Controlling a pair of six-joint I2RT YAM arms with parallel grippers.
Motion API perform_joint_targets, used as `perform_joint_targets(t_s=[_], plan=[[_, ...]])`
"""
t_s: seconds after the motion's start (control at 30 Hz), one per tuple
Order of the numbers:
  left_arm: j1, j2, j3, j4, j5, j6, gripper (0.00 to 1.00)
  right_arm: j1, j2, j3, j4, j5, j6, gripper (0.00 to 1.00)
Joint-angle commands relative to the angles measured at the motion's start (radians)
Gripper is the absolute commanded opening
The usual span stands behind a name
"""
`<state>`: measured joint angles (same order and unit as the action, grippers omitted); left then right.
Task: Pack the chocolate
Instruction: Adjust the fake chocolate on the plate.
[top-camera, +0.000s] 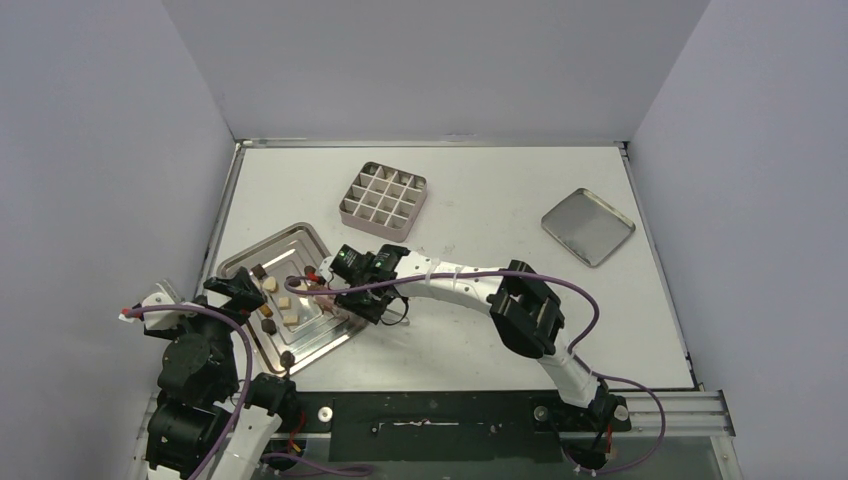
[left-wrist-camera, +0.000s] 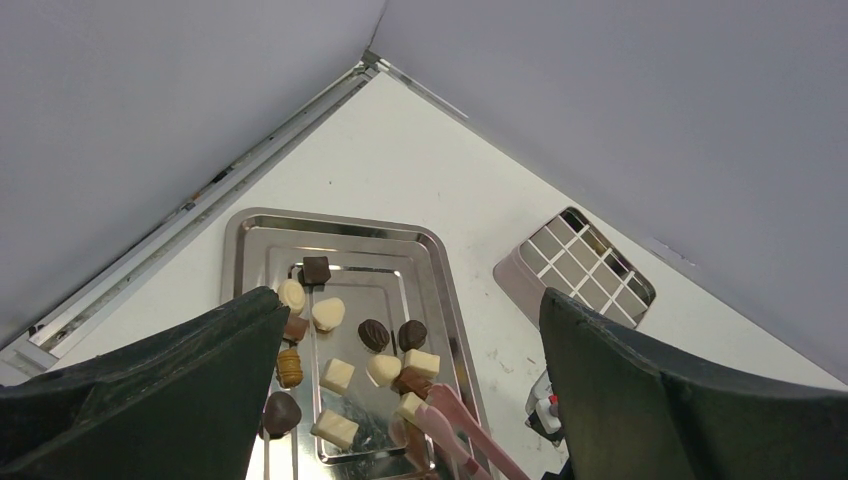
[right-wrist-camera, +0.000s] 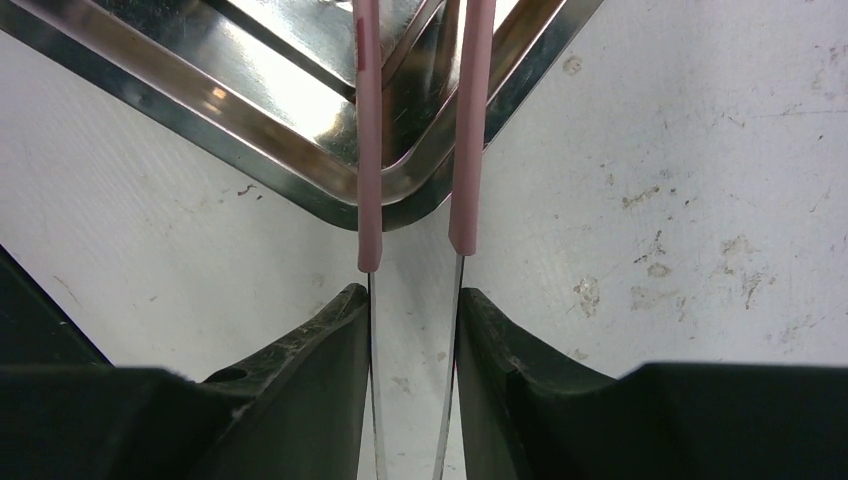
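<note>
Several chocolate pieces (left-wrist-camera: 375, 335), dark brown, tan and cream, lie scattered on the silver stepped tray (left-wrist-camera: 440, 270), which sits at the table's near left (top-camera: 240, 262). My right gripper (right-wrist-camera: 412, 295) is shut on a pair of metal tongs (right-wrist-camera: 466, 150) with pink tips. Those tips (left-wrist-camera: 437, 395) reach over the tray's right rim, right beside a cream piece (left-wrist-camera: 409, 405) and a brown one (left-wrist-camera: 412, 380). Whether a piece sits between the tips I cannot tell. My left gripper (left-wrist-camera: 410, 297) hangs wide open above the tray's near end (top-camera: 235, 290), holding nothing.
The square gridded tin (top-camera: 383, 198) stands beyond the tray toward the middle back, its cells (left-wrist-camera: 580, 265) looking bare. Its lid (top-camera: 588, 226) lies upside down at the back right. The right arm (top-camera: 520, 305) stretches across the table's near middle.
</note>
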<state>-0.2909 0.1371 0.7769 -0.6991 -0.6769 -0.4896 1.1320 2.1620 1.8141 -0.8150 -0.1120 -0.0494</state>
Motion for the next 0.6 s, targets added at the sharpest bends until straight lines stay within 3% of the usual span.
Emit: perform_joint_targets(t_s=[0.0,0.17,0.57], plan=[[0.006,-0.01,0.022,0.016,-0.01,-0.001,0.97,0.001,-0.007,0.042,0.02,-0.006,-0.009,0.3],[0.007,-0.01,0.022,0.015,-0.01,0.0,0.97,0.001,0.0,0.047,0.01,-0.01,-0.013,0.36],[0.007,-0.011,0.022,0.015,-0.011,0.0,0.97,0.002,0.031,0.086,-0.009,-0.012,-0.018,0.36]])
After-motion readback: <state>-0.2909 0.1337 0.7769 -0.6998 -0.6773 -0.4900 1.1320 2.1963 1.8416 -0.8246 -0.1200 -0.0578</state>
